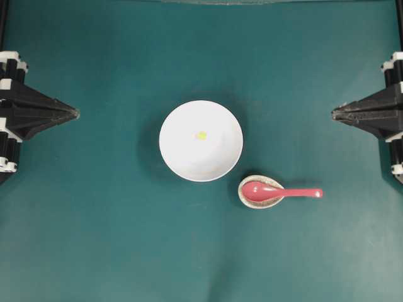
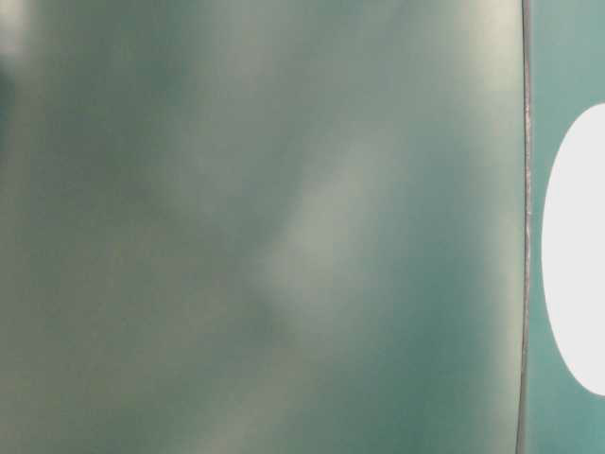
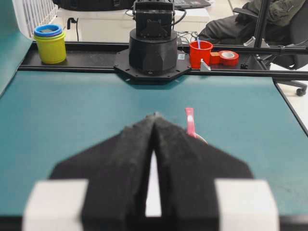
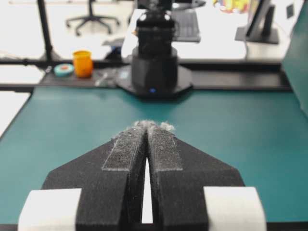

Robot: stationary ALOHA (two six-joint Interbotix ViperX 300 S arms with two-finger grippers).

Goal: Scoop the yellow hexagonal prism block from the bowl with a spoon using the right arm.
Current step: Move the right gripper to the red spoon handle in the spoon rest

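In the overhead view a tiny yellow hexagonal prism block point(image 1: 201, 135) lies inside the white bowl point(image 1: 182, 160) at the middle of the green table. To the bowl's lower right the red-pink spoon point(image 1: 277, 192) rests with its scoop in a speckled egg-shaped rest point(image 1: 259, 182), handle pointing right. My right gripper point(image 1: 334, 114) sits shut and empty at the right edge, far from the spoon. The left gripper point(image 1: 76, 113) is shut and empty at the left edge. The left wrist view catches the spoon handle point(image 3: 189, 120) past the shut left gripper point(image 3: 154, 115). The shut right gripper point(image 4: 147, 124) hides the bowl in its own view.
The opposite arm's base point(image 3: 153, 53) stands at the table's far edge, with a yellow cup point(image 3: 50, 44), a red cup point(image 3: 200, 53) and a tape roll point(image 3: 228, 57) behind it. An orange cup point(image 4: 82, 63) sits beyond the other far edge. The table-level view is a blur with the bowl's white rim point(image 2: 572, 255).
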